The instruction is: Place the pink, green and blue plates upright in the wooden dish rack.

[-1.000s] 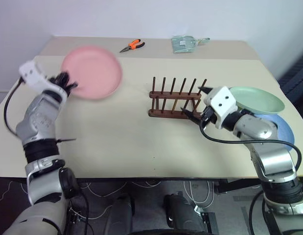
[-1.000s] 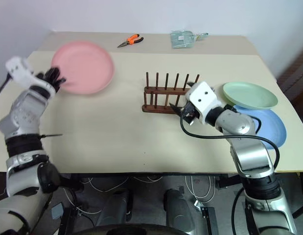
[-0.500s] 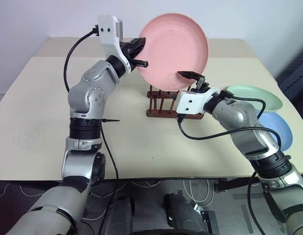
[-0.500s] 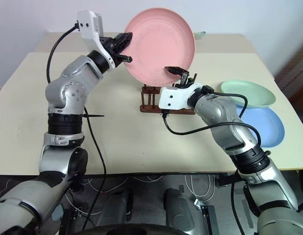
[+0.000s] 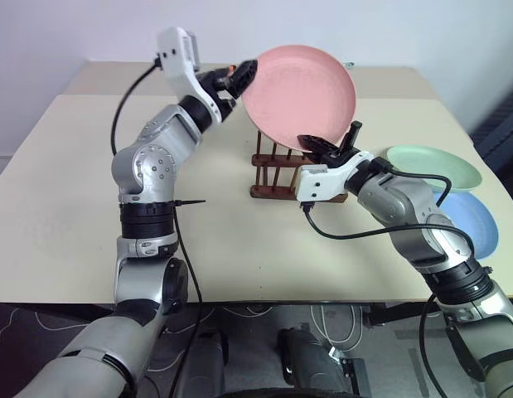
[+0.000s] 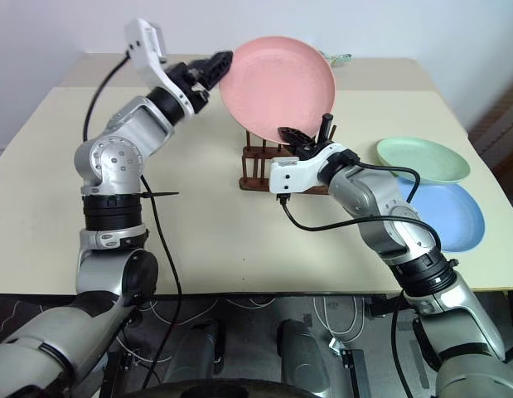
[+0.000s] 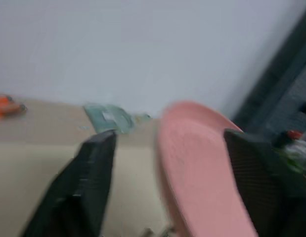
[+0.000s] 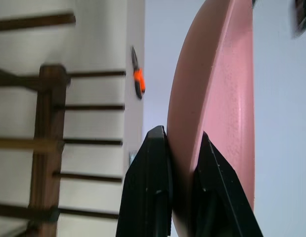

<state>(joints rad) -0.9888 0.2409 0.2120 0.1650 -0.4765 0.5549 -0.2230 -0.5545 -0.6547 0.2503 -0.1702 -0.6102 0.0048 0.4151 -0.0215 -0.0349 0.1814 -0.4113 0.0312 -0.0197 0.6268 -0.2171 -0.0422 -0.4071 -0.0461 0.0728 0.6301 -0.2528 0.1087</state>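
The pink plate (image 5: 299,95) stands on edge in the air just above the wooden dish rack (image 5: 273,172). My right gripper (image 5: 331,141) is shut on its lower rim, and the right wrist view shows both fingers (image 8: 155,163) pinching that rim. At the plate's upper left rim, my left gripper (image 5: 242,76) is open, its fingers (image 7: 88,182) spread on either side of the plate without gripping it. The green plate (image 5: 430,166) lies flat at the table's right, partly over the blue plate (image 5: 476,220).
Orange pliers (image 8: 138,81) and a clear bag (image 7: 110,117) lie on the far part of the table behind the rack. The right table edge runs close beside the stacked plates. Bare tabletop (image 5: 231,240) lies in front of the rack.
My left gripper has opened and let go of the pink plate. My right gripper has shut on its lower rim. The plate has shifted slightly right and down over the rack.
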